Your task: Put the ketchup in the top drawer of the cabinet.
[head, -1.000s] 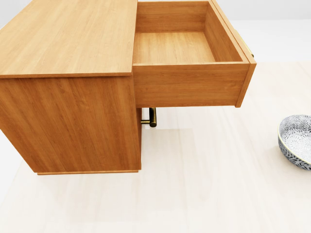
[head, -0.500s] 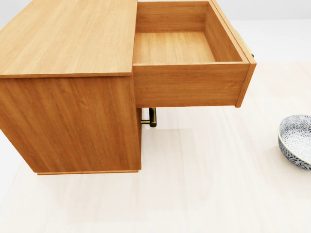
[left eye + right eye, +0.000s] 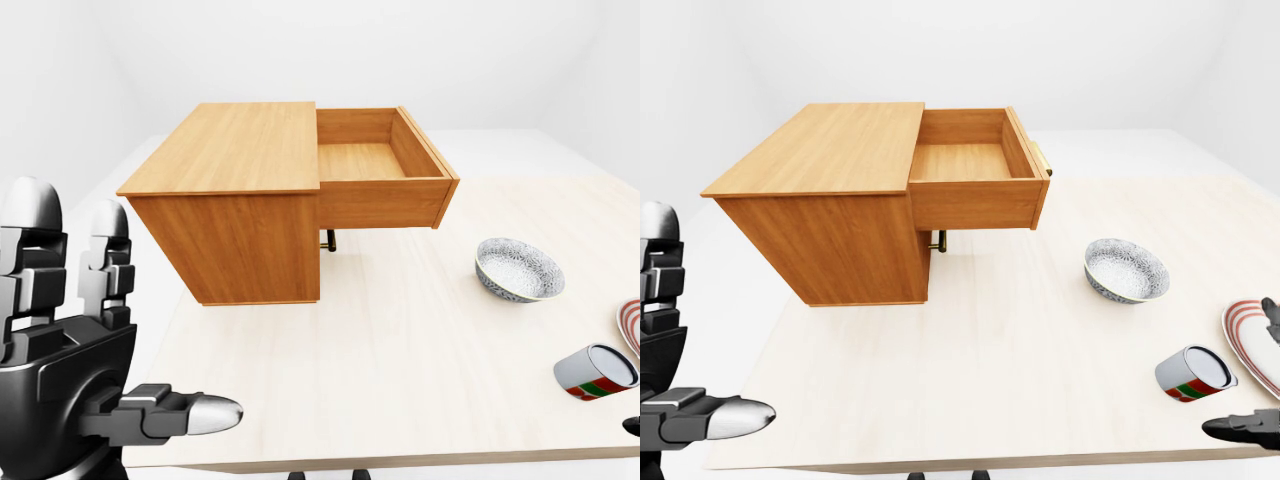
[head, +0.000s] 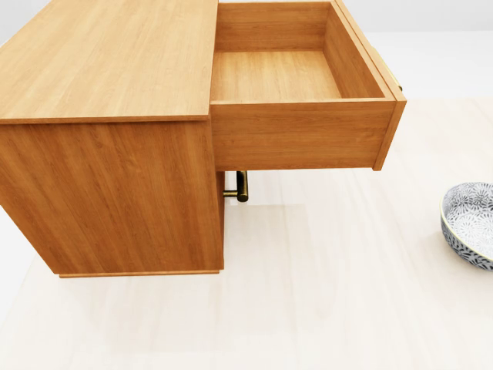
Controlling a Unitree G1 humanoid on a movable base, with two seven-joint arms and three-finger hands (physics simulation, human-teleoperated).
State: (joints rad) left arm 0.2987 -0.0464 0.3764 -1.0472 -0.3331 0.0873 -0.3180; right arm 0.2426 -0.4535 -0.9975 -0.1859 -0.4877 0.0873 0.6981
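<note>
Ketchup (image 3: 1193, 373): small can standing upright, near right of counter (image 3: 990, 380), just beside plate (image 3: 1252, 345). Probably light, rigid, slick, liable to roll if tipped; I'd grasp across its round wall. Drawer (image 4: 277, 75): open, empty. My left hand (image 3: 70, 380): fingers spread, empty. Right hand (image 3: 1250, 425): empty.

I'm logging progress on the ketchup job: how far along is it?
Done: the top drawer of the cabinet stands open and holds nothing. In hand: nothing; the left hand is open. Left: the whole move. The ketchup is identifiable: the can near the bowl and plate.
</note>
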